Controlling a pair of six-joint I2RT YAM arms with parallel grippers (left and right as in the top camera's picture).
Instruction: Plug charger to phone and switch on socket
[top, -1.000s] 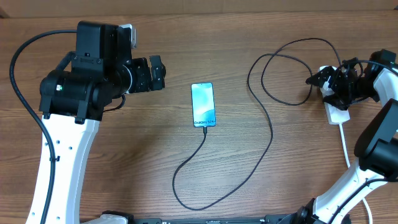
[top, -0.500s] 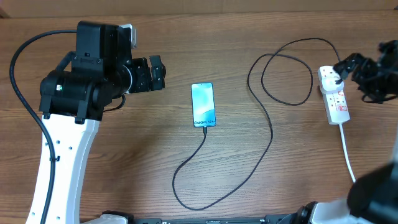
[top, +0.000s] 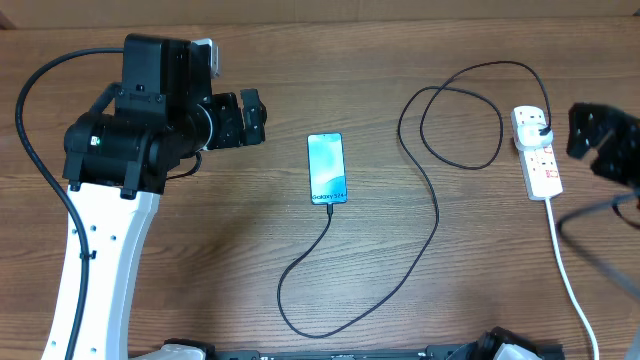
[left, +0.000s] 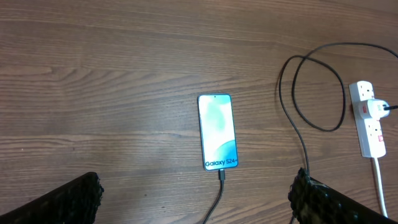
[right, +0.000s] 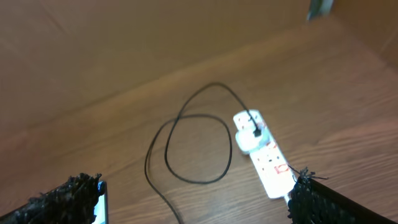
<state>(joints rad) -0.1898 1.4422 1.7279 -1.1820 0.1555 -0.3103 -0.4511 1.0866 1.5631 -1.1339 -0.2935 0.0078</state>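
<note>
The phone (top: 327, 168) lies flat mid-table with its cyan screen lit; it also shows in the left wrist view (left: 217, 132). The black charger cable (top: 436, 205) has its tip in the phone's near end. It loops across the table to its plug (top: 540, 127), which sits in an outlet of the white socket strip (top: 541, 168). My left gripper (top: 250, 117) is open and empty, left of the phone. My right gripper (top: 603, 142) is blurred at the right edge, raised beside the strip. In its own view its jaws (right: 199, 208) are open and empty above the strip (right: 270, 160).
The strip's white cord (top: 565, 270) runs toward the table's near right edge. The cable forms a loose loop (top: 460, 115) between phone and strip, and another bend near the front edge (top: 295, 320). The table's far edge runs along the top of the overhead view.
My right gripper has lifted off the socket strip and drawn back to the right, uncovering the strip and plug. The left arm, phone and cable have not moved.
</note>
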